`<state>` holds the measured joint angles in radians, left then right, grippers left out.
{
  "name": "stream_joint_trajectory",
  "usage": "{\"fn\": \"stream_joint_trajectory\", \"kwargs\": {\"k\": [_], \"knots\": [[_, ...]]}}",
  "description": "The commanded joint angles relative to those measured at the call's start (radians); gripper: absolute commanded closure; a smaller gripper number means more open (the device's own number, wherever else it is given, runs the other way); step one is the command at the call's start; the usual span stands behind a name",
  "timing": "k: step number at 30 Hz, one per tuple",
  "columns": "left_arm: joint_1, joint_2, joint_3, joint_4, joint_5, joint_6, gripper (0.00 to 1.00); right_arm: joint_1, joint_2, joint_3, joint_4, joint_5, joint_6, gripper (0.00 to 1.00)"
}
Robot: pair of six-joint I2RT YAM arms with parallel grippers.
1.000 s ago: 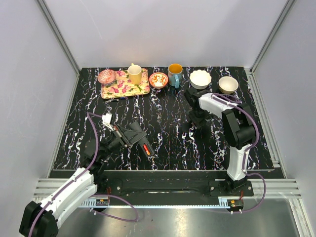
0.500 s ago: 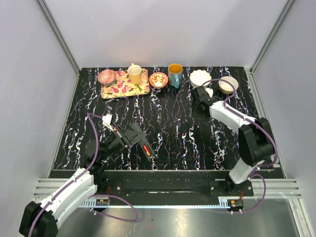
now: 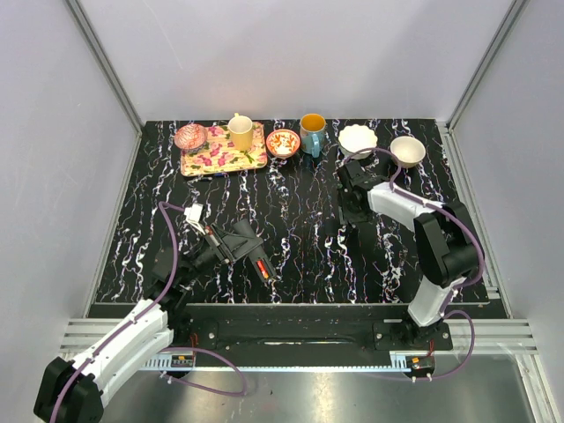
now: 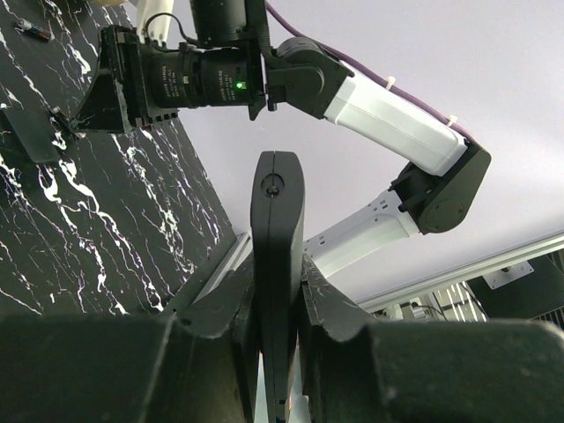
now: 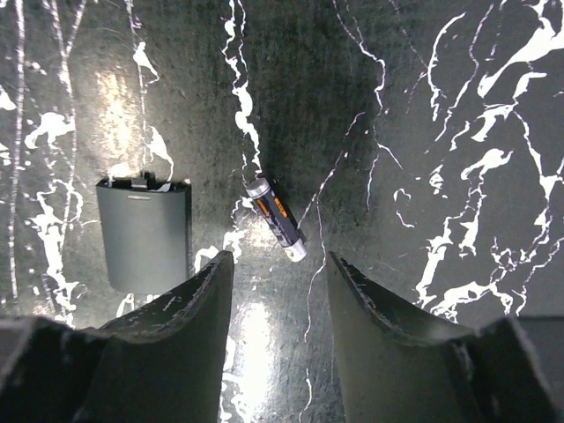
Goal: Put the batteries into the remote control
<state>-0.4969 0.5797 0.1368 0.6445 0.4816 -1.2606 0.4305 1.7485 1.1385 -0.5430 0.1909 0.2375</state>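
Observation:
The remote control [image 3: 262, 264], a slim black bar with a red mark, is held off the table at the near left. My left gripper [image 3: 233, 245] is shut on it. In the left wrist view the remote control [image 4: 277, 229] stands edge-on, with the left gripper [image 4: 278, 286] clamped on its sides. My right gripper [image 3: 354, 204] points down at the table right of centre. In the right wrist view one battery [image 5: 276, 218] lies on the table just beyond the open right gripper [image 5: 278, 264]. A black battery cover [image 5: 145, 233] lies flat to the battery's left.
Along the far edge stand a floral tray [image 3: 222, 157] with a pink bowl [image 3: 189, 137] and a yellow cup [image 3: 240, 132], a red-patterned bowl [image 3: 283, 143], a blue mug [image 3: 312, 134] and two white bowls [image 3: 358, 140] [image 3: 407, 151]. Grey walls enclose three sides.
The right arm reached toward the far bowls, then drew back a little; its gripper now hangs over the battery. The left arm and the remote control have not moved.

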Motion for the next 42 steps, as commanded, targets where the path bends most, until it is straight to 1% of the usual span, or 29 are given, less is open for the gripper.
{"fn": "stream_joint_trajectory", "kwargs": {"k": [1,8,14,25,29,37,41,42], "knots": [[-0.005,-0.006,0.009,0.050,0.000,0.012,1.00,0.005,0.040,0.026,0.014,-0.010,-0.046,0.50],[-0.005,0.005,0.006,0.053,-0.006,0.015,1.00,0.005,0.066,0.032,0.020,0.007,-0.056,0.57],[-0.003,0.019,0.007,0.063,-0.008,0.015,1.00,-0.001,0.089,0.038,0.025,0.015,-0.066,0.61],[-0.005,0.037,0.007,0.076,-0.009,0.013,1.00,-0.030,0.114,0.026,0.032,-0.056,-0.041,0.65],[-0.005,0.039,0.003,0.086,-0.011,0.010,1.00,-0.038,0.108,0.020,0.028,-0.090,-0.020,0.69],[-0.005,0.031,-0.006,0.087,-0.014,0.007,1.00,-0.041,0.115,0.033,-0.005,-0.131,0.016,0.68],[-0.005,0.029,-0.008,0.090,-0.011,0.006,1.00,-0.039,0.124,0.044,-0.018,-0.146,0.026,0.73],[-0.006,0.028,-0.009,0.092,-0.011,0.004,1.00,-0.041,0.124,0.044,-0.021,-0.146,0.032,0.76]]}}
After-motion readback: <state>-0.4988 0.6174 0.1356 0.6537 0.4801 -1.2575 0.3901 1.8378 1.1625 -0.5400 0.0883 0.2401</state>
